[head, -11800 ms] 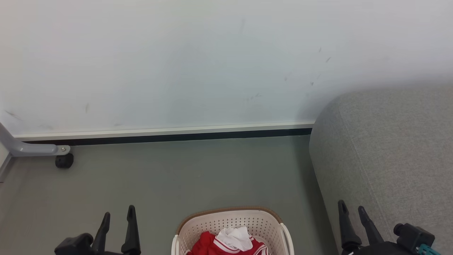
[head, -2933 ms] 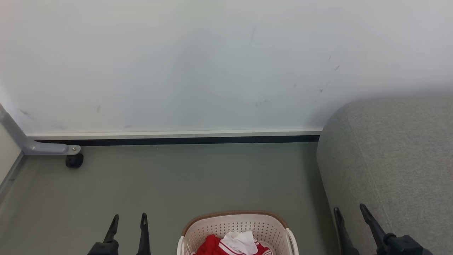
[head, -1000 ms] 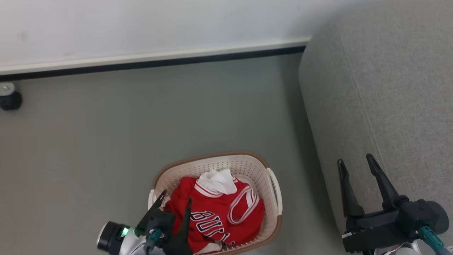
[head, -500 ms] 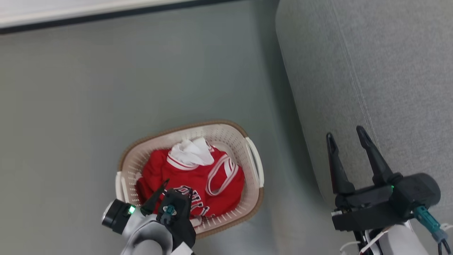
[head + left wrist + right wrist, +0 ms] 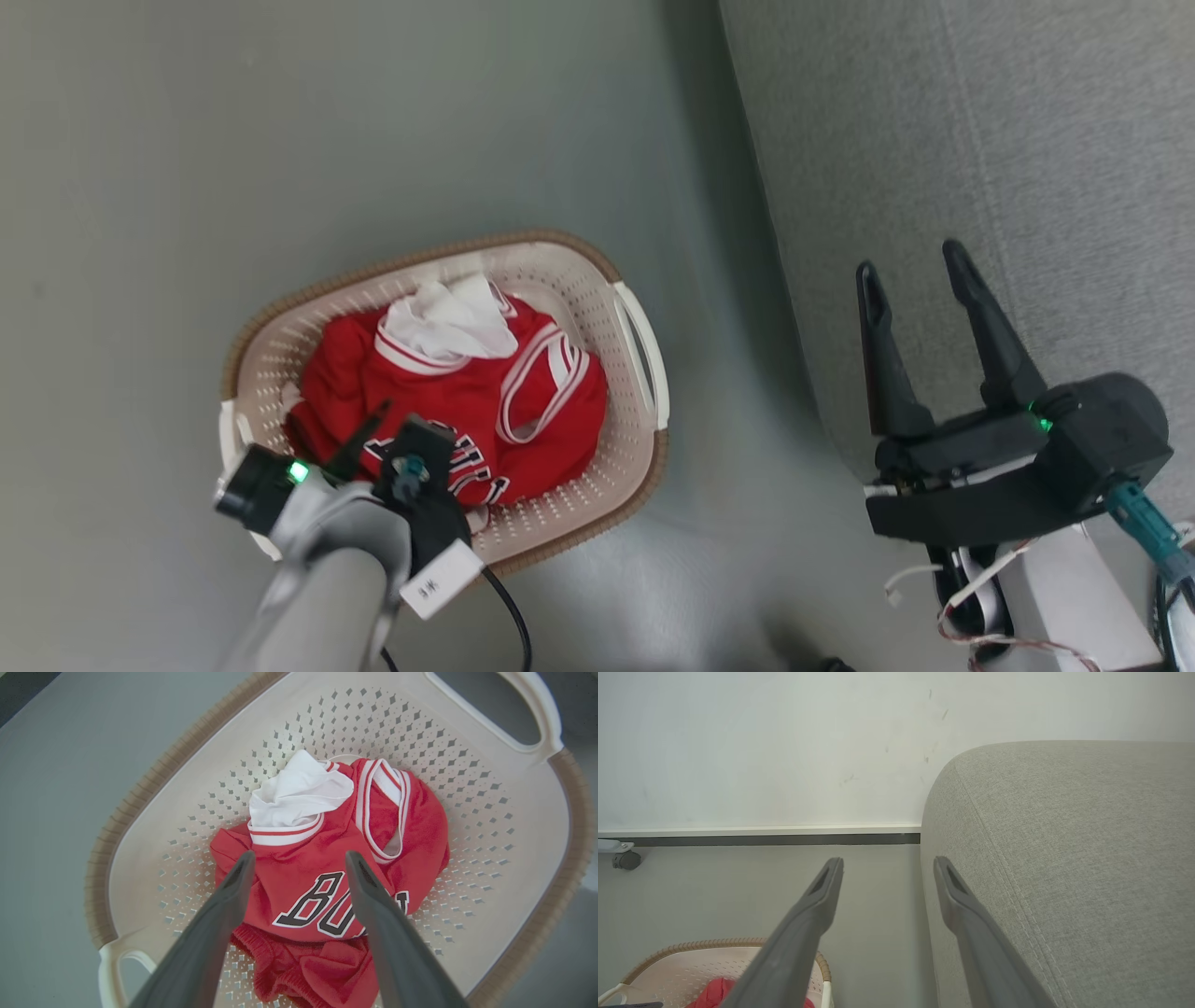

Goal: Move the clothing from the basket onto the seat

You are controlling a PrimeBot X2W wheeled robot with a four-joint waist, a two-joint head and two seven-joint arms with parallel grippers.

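The red clothing [image 5: 467, 392] with white trim and black lettering lies bunched in the cream basket [image 5: 579, 289] on the floor. My left gripper [image 5: 392, 439] hangs over the basket's near side, pointing down into it. In the left wrist view that gripper [image 5: 299, 856] is open, its fingers just above the lettered clothing [image 5: 420, 840] and not closed on it, with the perforated basket [image 5: 420, 742] all around. My right gripper [image 5: 910, 257] is open and empty beside the grey seat [image 5: 934, 140]. The right wrist view shows this gripper [image 5: 888, 860], the seat [image 5: 1064, 835] and the basket [image 5: 691, 961].
Grey-green floor [image 5: 280, 140] surrounds the basket, with a strip of it between the basket and the seat. A white wall with a dark baseboard [image 5: 761, 839] stands behind, and a black caster wheel [image 5: 626, 860] sits at its foot on the left.
The head camera has tilted down, so the basket now sits higher in the picture. My left gripper has come in over the basket and points down at the clothing. Both grippers stay open.
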